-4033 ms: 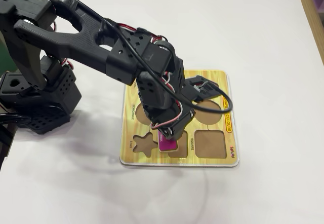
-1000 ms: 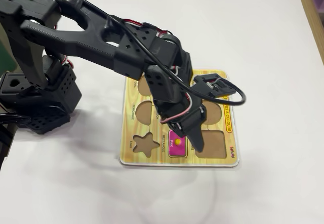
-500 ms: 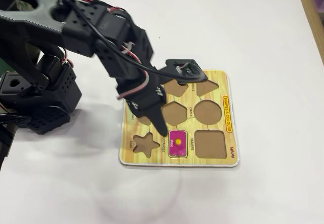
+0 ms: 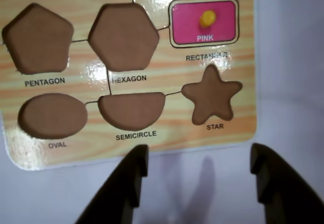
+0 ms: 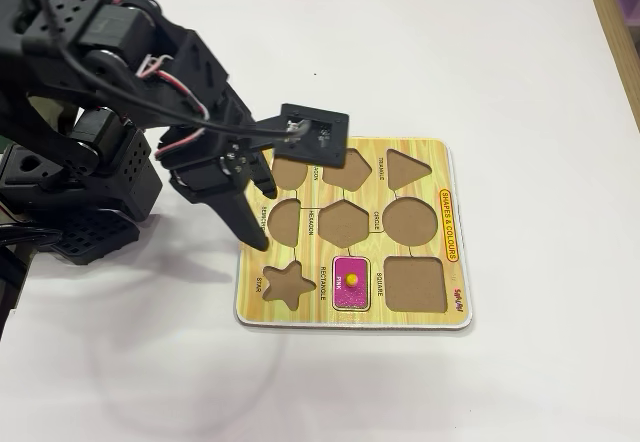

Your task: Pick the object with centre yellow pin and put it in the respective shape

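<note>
A pink rectangle piece (image 4: 188, 25) with a yellow pin (image 4: 207, 17) in its centre sits in the recess labelled RECTANGLE of the wooden shape board (image 4: 172, 72). The fixed view shows it near the board's front edge (image 5: 350, 293). My gripper (image 4: 198, 155) is open and empty. In the wrist view it hovers over the white table just off the board's edge, below the star recess (image 4: 211, 96). In the fixed view my gripper (image 5: 255, 230) is at the board's left side (image 5: 400, 317). I see no other loose piece.
The pentagon (image 4: 38, 39), hexagon (image 4: 124, 36), oval (image 4: 53, 115) and semicircle (image 4: 131, 110) recesses are empty, as are the square (image 5: 412, 283), circle (image 5: 410, 217) and triangle (image 5: 405, 167). The arm's base (image 5: 70, 192) stands left of the board on the white table (image 5: 520, 92).
</note>
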Controlling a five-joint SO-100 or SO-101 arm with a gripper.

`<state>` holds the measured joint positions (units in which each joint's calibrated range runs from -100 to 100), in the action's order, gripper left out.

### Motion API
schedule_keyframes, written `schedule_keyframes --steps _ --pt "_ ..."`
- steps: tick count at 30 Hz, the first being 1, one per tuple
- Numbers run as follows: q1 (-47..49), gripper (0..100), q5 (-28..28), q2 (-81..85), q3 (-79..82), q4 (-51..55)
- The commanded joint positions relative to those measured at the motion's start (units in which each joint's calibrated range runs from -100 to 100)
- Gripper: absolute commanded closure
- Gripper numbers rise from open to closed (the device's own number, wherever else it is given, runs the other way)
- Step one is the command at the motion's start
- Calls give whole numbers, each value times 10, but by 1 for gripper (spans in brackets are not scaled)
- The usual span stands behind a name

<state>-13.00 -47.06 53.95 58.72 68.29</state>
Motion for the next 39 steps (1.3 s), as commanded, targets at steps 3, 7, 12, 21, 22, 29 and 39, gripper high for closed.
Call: schedule_keyframes --steps 3,7,12,21,22,29,39 --pt "5 77 -49 135 50 -6" --pt "10 77 -72 206 85 -6" --pt "64 77 -99 282 147 -6" --pt "75 77 -107 374 302 0" --pt "75 77 -107 383 319 0" --pt "73 77 -106 430 405 53" --pt "73 77 -100 435 404 62"
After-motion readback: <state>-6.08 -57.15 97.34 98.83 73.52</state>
